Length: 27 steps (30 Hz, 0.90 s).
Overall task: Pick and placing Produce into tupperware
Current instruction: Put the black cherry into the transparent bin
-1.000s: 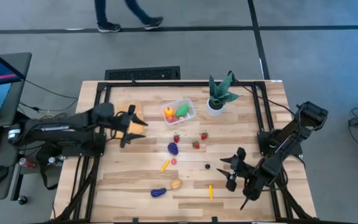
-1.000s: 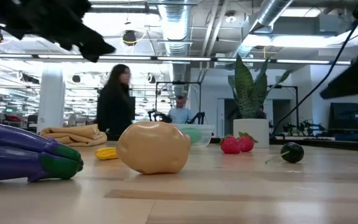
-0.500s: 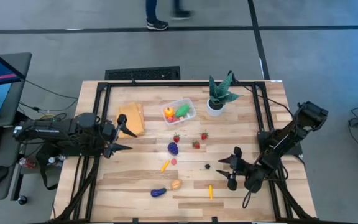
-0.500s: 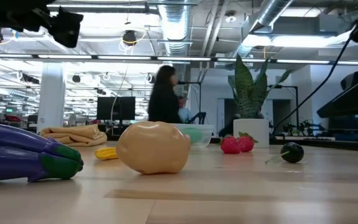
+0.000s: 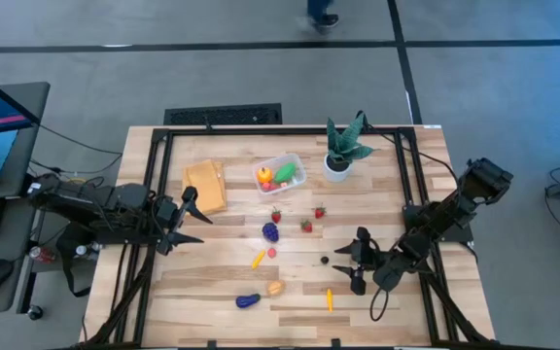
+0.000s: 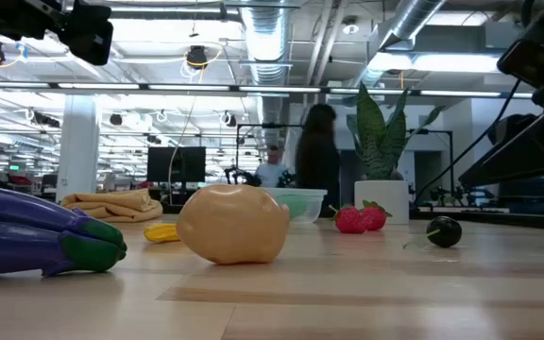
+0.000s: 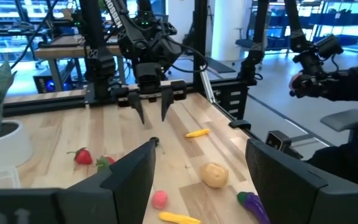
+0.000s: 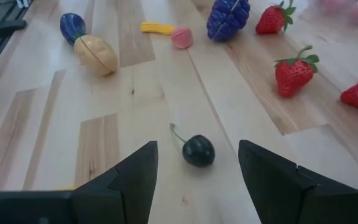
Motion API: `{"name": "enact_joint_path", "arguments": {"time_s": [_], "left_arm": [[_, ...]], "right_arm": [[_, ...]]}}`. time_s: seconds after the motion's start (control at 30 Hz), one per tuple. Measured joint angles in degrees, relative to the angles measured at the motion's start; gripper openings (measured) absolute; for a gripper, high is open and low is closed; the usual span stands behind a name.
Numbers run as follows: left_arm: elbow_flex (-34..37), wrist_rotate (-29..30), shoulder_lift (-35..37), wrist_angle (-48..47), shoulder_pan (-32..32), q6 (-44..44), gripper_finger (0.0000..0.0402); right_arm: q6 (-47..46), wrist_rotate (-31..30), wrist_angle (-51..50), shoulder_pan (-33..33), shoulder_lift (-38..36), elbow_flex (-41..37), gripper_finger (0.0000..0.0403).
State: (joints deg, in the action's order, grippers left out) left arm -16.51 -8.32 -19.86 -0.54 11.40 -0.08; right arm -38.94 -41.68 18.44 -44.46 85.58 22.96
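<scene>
Produce (image 5: 272, 231) of small toy plastic fruits and vegetables lay scattered over the middle of the pale wooden surface (image 5: 202, 282), while the clear rectangular plastic tupperware (image 5: 282, 173) at the far centre held an orange and a green piece. The right pincer (image 5: 355, 261) hung spread and empty just right of a small dark cherry (image 8: 197, 150), apparently lining up a pick. It needed to descend, straddle the cherry and close. The left pincer (image 5: 189, 216) waited spread at the left edge.

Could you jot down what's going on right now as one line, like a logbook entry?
right gripper: open, by dark cherry | left gripper: open, at left table edge | tupperware: holds some produce | strawberries: loose on table
</scene>
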Motion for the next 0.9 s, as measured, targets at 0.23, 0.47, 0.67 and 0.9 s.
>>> {"name": "enact_joint_path", "arguments": {"time_s": [0.23, 0.47, 0.67, 0.9], "left_arm": [[0.0, 1.76, 0.0, -0.07, 2.14, 0.02, 0.0243], [0.0, 3.58, 0.0, -0.07, 3.3, 0.02, 0.0243], [-0.02, 4.55, 0.0, -0.07, 4.06, 0.02, 0.0243], [-0.02, 4.55, 0.0, -0.15, 4.07, 0.02, 0.0243]], "right_arm": [[-0.02, 3.61, -0.95, 1.69, 0.0, 0.0, 0.0216], [0.46, 7.28, -1.52, 4.65, 0.02, 0.02, 0.0216], [0.47, 10.41, -1.97, 6.16, 0.02, 0.02, 0.0216], [0.57, 11.9, -2.08, 6.84, 0.02, 0.02, 0.0216]]}}
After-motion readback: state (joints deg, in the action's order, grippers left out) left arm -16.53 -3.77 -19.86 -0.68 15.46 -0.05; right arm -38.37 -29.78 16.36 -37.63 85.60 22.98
